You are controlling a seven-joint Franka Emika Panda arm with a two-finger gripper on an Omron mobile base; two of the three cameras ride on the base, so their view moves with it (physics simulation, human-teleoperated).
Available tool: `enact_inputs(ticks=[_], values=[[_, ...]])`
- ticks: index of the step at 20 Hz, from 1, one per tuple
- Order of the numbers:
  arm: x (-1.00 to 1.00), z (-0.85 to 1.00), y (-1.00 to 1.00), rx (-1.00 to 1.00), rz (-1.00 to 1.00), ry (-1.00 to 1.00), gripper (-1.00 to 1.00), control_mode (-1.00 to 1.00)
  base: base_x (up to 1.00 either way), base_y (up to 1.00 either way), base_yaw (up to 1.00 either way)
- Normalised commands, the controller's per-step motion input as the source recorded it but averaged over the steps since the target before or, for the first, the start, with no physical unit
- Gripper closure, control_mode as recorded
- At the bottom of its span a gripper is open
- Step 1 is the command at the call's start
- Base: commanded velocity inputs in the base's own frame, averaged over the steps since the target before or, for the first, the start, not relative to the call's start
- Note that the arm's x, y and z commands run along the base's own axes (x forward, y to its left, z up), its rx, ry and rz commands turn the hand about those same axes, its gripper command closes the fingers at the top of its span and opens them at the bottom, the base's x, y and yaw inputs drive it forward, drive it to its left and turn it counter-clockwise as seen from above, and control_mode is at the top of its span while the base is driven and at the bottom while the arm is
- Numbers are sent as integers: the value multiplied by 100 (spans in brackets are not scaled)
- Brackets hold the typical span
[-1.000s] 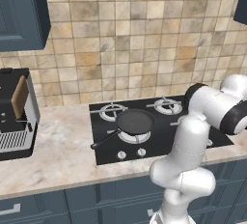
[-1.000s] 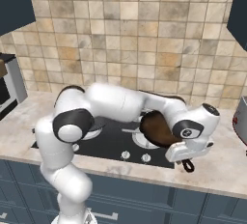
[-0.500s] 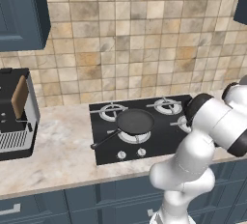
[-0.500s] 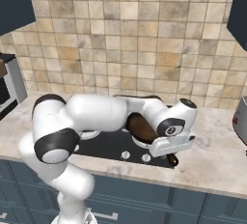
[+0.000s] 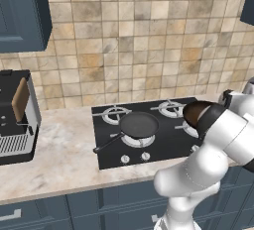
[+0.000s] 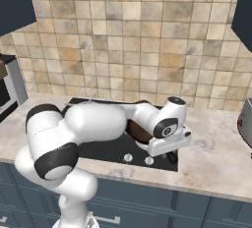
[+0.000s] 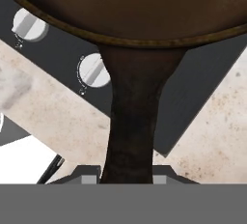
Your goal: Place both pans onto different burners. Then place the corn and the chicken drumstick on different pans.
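Observation:
My gripper (image 7: 124, 177) is shut on the black handle (image 7: 132, 117) of the reddish-brown pan (image 7: 135, 6), which hangs over the right side of the black cooktop (image 5: 149, 147). That pan (image 5: 196, 112) shows partly behind my arm, near the right burners (image 5: 171, 107). In the right base view the pan (image 6: 138, 132) sits under my hand (image 6: 170, 143) at the cooktop's front right. The dark grey pan (image 5: 139, 124) rests on the front left burner, handle pointing front-left. The corn and the chicken drumstick are out of view.
Two silver knobs (image 7: 94, 70) sit on the cooktop's front strip just below the held pan. A coffee machine (image 5: 15, 120) stands on the marble counter (image 5: 54, 159) at the left. A metal appliance (image 6: 246, 121) is at the right counter edge.
The hand has carried the reddish-brown pan leftward from the cooktop's right edge, further over the cooktop. The dark grey pan has stayed put.

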Motion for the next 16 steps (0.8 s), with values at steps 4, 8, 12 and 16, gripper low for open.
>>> enact_inputs(ticks=[4, 8, 12, 16], values=[[14, 0, 10, -3, 0, 0, 100, -100, 0, 0, 0], [14, 0, 7, -1, 0, 1, 100, -100, 0, 0, 0], [17, -12, 0, 0, 0, 2, 100, -100, 0, 0, 0], [28, -18, -1, 0, 0, 0, 100, -100, 0, 0, 0]])
